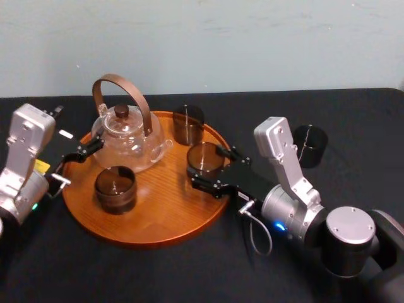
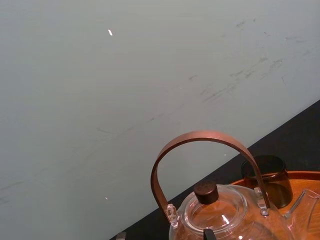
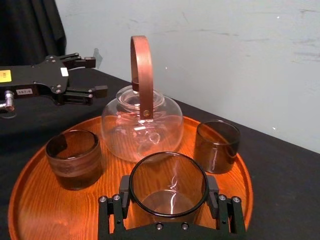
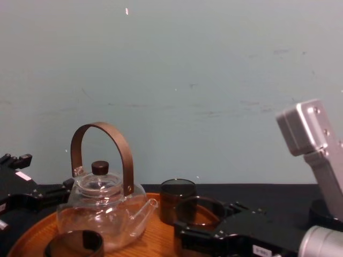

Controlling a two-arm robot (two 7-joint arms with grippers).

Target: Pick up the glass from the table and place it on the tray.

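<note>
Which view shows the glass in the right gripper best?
Right wrist view: the glass is nearest, whole rim visible in the right gripper. Head view shows it small, from above; chest view side-on, partly hidden.

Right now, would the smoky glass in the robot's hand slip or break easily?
Probably slippery: the glass shows a smooth, shiny wall where the right hand grips it. Likely fragile: that wall looks thin. Short and wide, it shouldn't tip readily.
</note>
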